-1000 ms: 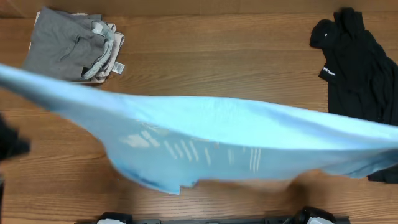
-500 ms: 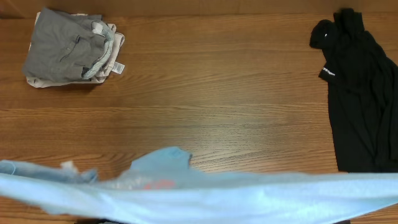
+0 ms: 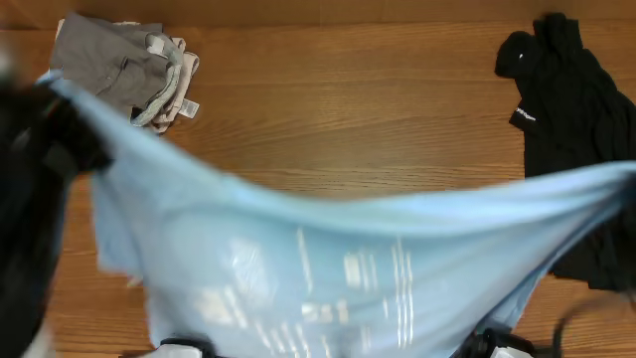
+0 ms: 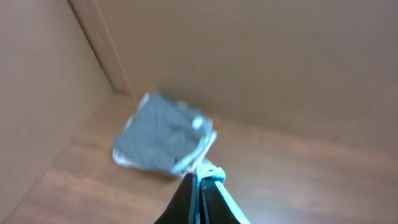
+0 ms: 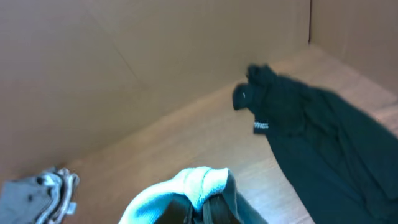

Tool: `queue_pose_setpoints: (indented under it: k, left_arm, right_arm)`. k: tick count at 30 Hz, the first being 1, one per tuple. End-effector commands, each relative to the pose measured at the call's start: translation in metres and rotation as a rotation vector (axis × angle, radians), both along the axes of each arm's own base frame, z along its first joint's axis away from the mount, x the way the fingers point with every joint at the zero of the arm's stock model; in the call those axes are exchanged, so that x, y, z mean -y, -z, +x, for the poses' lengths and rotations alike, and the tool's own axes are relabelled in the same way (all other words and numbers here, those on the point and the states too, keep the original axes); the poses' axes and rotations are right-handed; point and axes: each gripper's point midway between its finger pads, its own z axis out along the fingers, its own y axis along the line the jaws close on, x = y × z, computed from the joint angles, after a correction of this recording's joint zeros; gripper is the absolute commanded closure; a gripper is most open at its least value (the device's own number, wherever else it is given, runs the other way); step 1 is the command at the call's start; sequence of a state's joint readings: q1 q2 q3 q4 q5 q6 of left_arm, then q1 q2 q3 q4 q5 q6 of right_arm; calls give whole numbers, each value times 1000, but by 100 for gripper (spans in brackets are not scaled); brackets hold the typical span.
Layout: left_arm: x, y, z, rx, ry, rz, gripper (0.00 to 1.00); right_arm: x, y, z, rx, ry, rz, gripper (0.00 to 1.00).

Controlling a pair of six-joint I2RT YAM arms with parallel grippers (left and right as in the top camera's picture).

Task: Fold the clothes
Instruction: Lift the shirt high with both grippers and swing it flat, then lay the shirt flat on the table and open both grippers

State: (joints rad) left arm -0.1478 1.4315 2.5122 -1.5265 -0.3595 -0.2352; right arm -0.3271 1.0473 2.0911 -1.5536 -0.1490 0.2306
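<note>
Sky-blue T-shirt (image 3: 328,239) motion-blurred, lettering unreadable, lower edge cropped.

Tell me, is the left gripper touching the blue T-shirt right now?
Touching. The left wrist view shows the left gripper with its jaws closed on an edge of the blue T-shirt, light blue fabric pinched between them.

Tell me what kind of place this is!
Probably a robot practice bench for folding laundry: a wooden table boxed in by plain brown walls, a folded grey pile in one corner, a black garment lying loose, and a blue T-shirt stretched between the left gripper and right gripper.
</note>
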Motion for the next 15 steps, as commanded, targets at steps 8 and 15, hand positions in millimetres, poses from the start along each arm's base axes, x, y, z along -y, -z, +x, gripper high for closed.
queue_pose_setpoints:
  k: [8, 15]
  left_arm:
    - [28, 130, 167, -343, 7, -3, 96]
    - [53, 205, 266, -354, 64, -43, 96]
  right_arm:
    - [30, 148, 160, -344, -142, 139, 96]
    - [21, 225, 269, -392, -247, 127, 96]
